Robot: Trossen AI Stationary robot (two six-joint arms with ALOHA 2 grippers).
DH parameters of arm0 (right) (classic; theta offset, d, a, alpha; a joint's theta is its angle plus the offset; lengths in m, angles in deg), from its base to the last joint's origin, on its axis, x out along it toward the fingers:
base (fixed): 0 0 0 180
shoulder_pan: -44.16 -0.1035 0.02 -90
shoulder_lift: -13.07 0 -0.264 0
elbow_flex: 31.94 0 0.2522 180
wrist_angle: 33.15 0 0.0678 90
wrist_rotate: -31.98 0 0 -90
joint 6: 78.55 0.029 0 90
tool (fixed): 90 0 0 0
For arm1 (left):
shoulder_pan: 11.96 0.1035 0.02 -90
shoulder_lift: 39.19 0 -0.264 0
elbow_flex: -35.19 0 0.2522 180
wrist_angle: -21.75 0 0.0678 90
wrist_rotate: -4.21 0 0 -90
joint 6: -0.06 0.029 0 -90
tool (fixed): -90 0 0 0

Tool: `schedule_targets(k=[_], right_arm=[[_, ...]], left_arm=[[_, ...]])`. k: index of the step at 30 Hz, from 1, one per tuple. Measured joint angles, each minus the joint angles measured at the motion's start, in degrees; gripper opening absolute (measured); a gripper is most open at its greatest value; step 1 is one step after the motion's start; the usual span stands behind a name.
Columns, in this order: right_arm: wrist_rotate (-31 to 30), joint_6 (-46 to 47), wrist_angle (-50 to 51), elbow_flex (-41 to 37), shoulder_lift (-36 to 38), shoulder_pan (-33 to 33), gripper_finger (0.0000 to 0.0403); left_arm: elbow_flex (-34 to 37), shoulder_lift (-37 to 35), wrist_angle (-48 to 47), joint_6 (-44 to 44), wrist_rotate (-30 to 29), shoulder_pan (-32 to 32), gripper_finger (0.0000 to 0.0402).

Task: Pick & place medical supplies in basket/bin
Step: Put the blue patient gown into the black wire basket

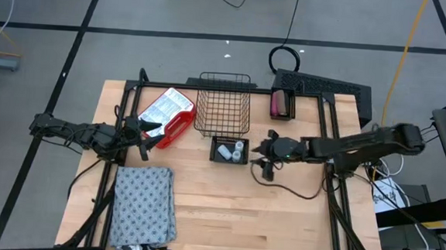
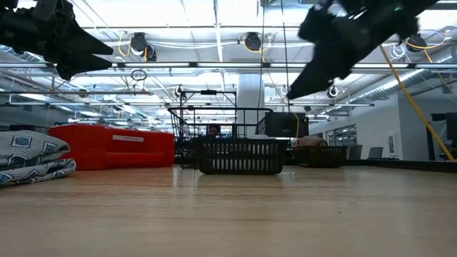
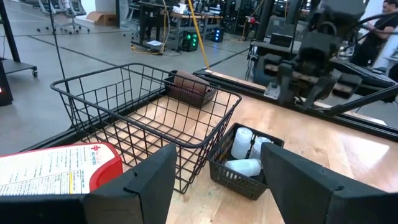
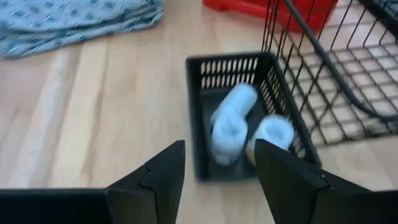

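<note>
Three white vials (image 1: pixel 229 150) lie in a small black bin (image 4: pixel 205 112). They also show in the left wrist view (image 3: pixel 245 155). My right gripper (image 1: pixel 259 150) is open and hovers just right of that bin, its fingers (image 4: pixel 155 180) pointing at it. My left gripper (image 1: pixel 151 134) is open and empty beside a red first-aid box (image 1: pixel 171 116), facing the wire-mesh basket (image 1: pixel 222 106). The basket stands empty on the table. The grey dotted cloth (image 1: pixel 144 205) lies folded at the near left. A brown and a pink block (image 1: pixel 282 104) sit in another small bin at the far right.
The red box (image 3: pixel 56 174) lies just left of the basket (image 3: pixel 149 118). A black keyboard-like unit (image 1: pixel 326 86) lies at the far right edge. A dark cable (image 1: pixel 296 191) runs across the table under my right arm. Bare wood spreads over the table's near middle and right.
</note>
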Motion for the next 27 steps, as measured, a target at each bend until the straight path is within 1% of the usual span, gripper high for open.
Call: schedule_targets(k=[2, 5, 12, 15, 19, 22, 27], right_arm=[[0.0, 1.2, 2.7, -1.4, 4.0, -1.5, 0.0175], [0.0, 2.2, 1.4, -5.1, 9.9, -3.5, 0.0169], [0.0, 1.5, -10.3, -16.4, 22.2, -5.7, 0.0162], [1.3, -0.4, -12.7, -20.1, 27.7, -5.7, 0.0164], [1.4, -0.6, -15.0, -23.8, 34.7, -5.7, 0.0163], [1.4, -0.6, -16.3, -26.1, 38.8, -5.7, 0.0160], [1.4, 0.2, -17.4, -29.1, 42.9, -5.7, 0.0159]], left_arm=[[0.0, 0.0, 0.0, 0.0, 0.0, 0.0, 0.0244], [0.0, 0.0, 0.0, 0.0, 0.0, 0.0, 0.0244], [0.0, 0.0, 0.0, 0.0, 0.0, 0.0, 0.0244], [0.0, 0.0, 0.0, 0.0, 0.0, 0.0, 0.0244], [0.0, 0.0, 1.1, -0.3, 0.0, 0.0, 0.0244], [0.0, 0.0, 2.9, -0.8, 0.1, 0.0, 0.0244], [0.0, 0.0, 7.9, -5.6, 0.1, 0.0, 0.0244]])
